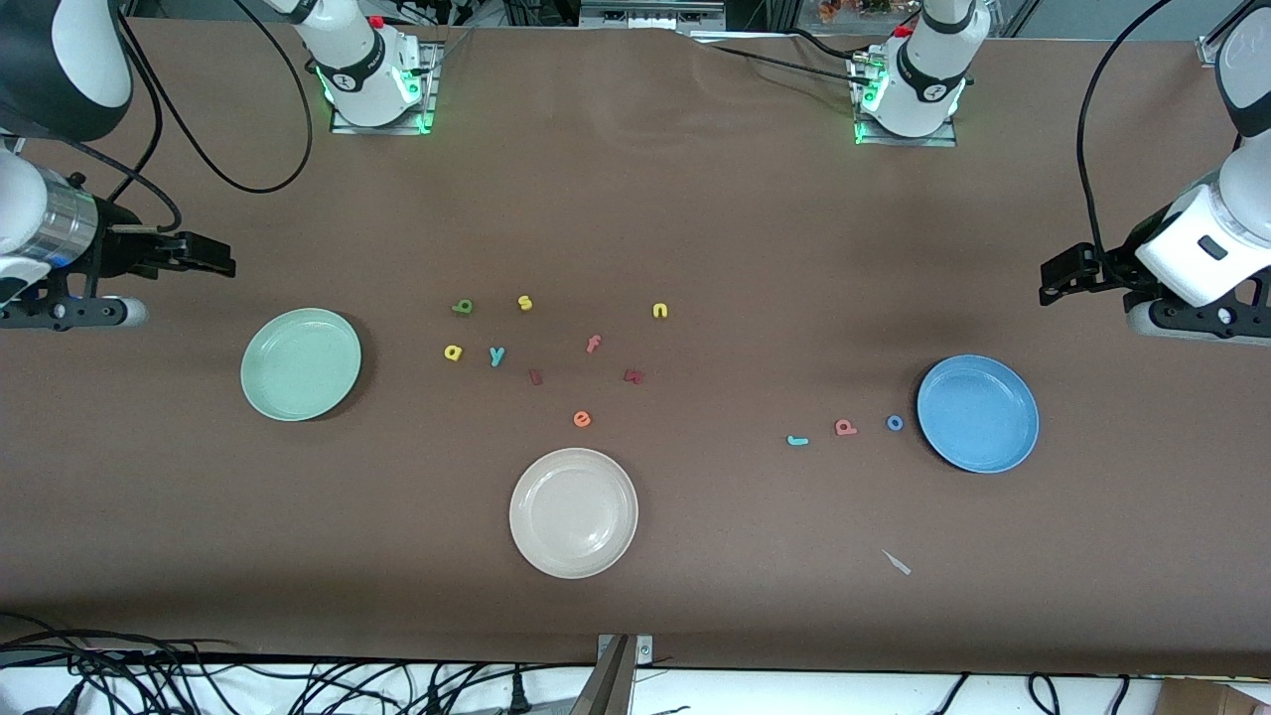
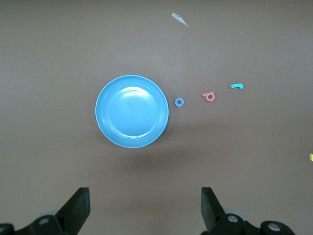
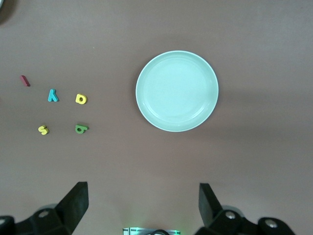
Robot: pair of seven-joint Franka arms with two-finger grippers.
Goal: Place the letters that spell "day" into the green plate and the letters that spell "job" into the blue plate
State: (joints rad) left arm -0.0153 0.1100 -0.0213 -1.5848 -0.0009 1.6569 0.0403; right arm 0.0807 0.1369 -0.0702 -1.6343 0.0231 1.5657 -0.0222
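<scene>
The green plate lies toward the right arm's end, bare. Beside it lie the dark green "d", yellow "a" and teal "y". The blue plate lies toward the left arm's end, with the blue "o", pink "b" and teal "j" in a row beside it. My right gripper hangs open high over the table near the green plate. My left gripper hangs open near the blue plate. Both are empty.
A cream-white plate sits nearest the front camera at mid-table. Other letters lie mid-table: yellow "s", yellow "n", pink "f", orange "e" and two dark red pieces. A white scrap lies nearer the camera than the blue plate.
</scene>
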